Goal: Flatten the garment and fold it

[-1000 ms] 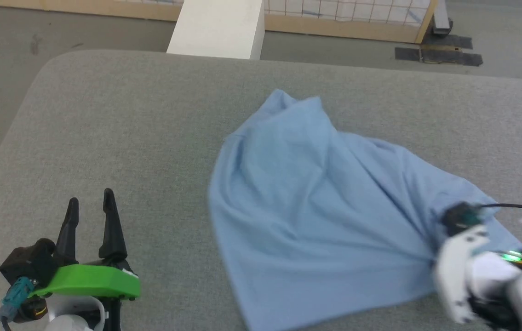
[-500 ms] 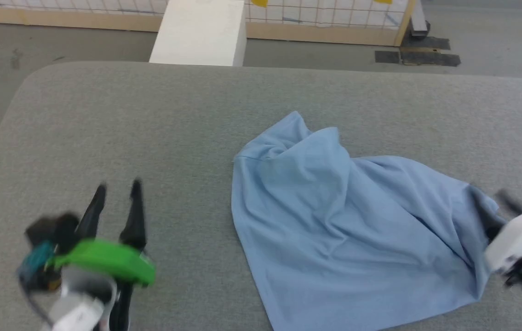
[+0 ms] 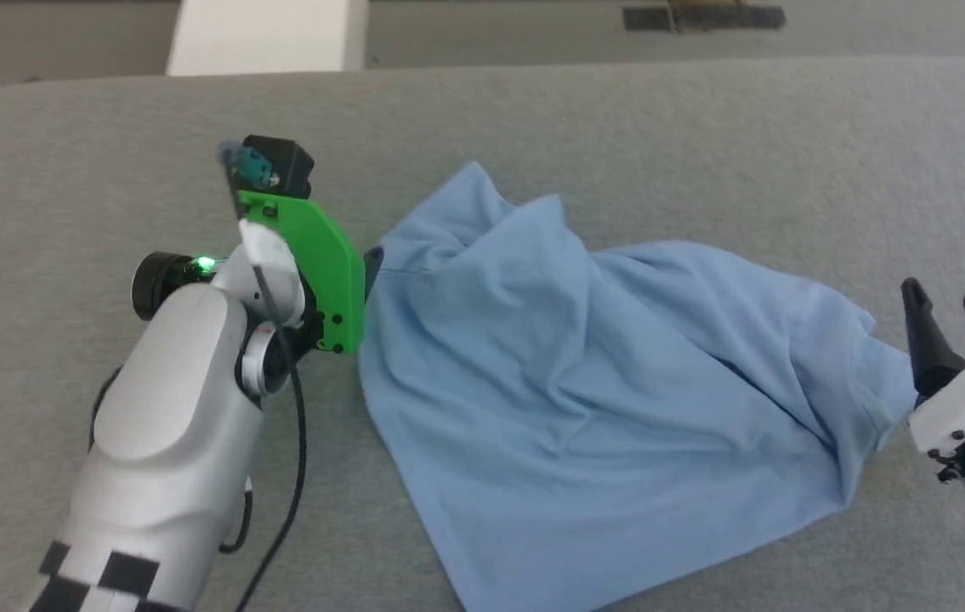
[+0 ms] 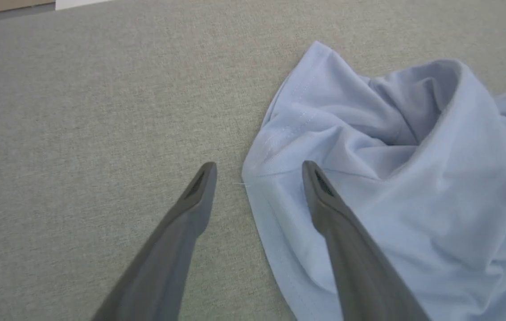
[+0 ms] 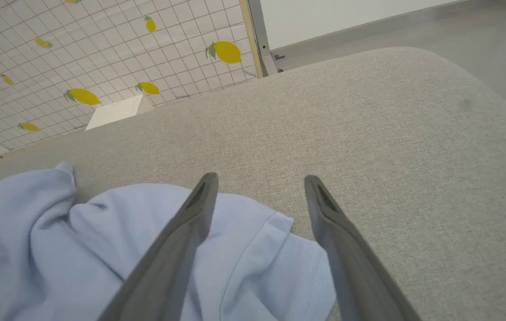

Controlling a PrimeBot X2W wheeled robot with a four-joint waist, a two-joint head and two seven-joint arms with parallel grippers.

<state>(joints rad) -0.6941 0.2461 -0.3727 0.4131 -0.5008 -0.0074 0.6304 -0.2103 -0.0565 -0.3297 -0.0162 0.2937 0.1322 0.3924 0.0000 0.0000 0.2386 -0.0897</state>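
The broad grey fabric-covered worktop (image 3: 618,119) with rounded corners takes up most of my head view. On it, from the middle across to the right, lies the light blue soft cotton T-shirt (image 3: 584,382). It is crumpled rather than flat, with a ridge of cloth pushed up on its far side and loose folds running toward the right.

My pale left forearm (image 3: 176,408) reaches in from the lower left, and a black cable (image 3: 299,442) hangs beside it. A bright green plastic mount (image 3: 320,255) on its wrist sits just beside the T-shirt's left edge.

In the left wrist view, the left gripper (image 4: 258,167) has its two dark fingers spread wide, with nothing between them. One is over bare worktop and the other over the T-shirt's stitched corner. I cannot tell if they touch the cloth.

At the right edge of the head view, the right gripper (image 3: 941,297) is also released and holds nothing. Its fingers stand apart just beside the T-shirt's right end, and in its own wrist view they straddle a hemmed sleeve edge (image 5: 253,249).
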